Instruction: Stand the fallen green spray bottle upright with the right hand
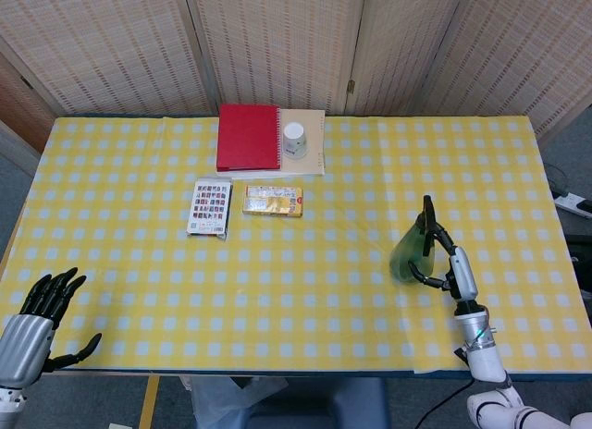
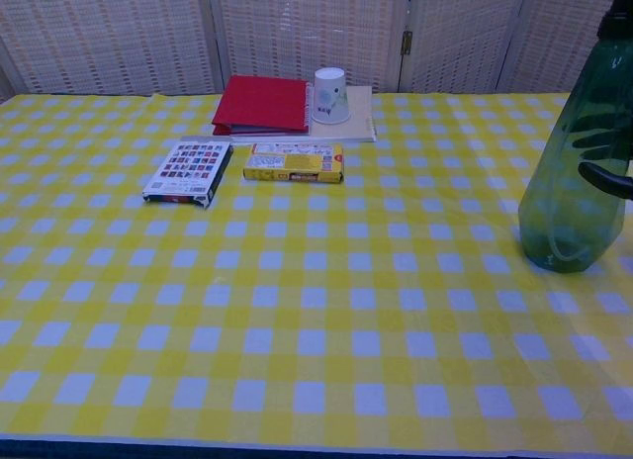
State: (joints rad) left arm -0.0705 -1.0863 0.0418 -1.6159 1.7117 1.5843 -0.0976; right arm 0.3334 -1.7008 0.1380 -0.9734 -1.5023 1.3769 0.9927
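Note:
The green spray bottle (image 1: pixel 410 251) leans to the right on the yellow checked table (image 1: pixel 277 281), toward its right front. It looms large at the right edge of the chest view, the green spray bottle (image 2: pixel 574 172) with its black nozzle at the top. My right hand (image 1: pixel 446 265) grips its body from the right side; the thumb crosses the front and dark fingers (image 2: pixel 603 140) show through the plastic. Whether the base touches the cloth I cannot tell. My left hand (image 1: pixel 39 316) hovers off the table's front left corner, fingers spread, holding nothing.
A red notebook (image 1: pixel 248 137) and a paper cup (image 1: pixel 294 139) on a beige book sit at the back centre. A printed card box (image 1: pixel 210 207) and a yellow box (image 1: pixel 273 200) lie left of centre. Woven screens close off the back.

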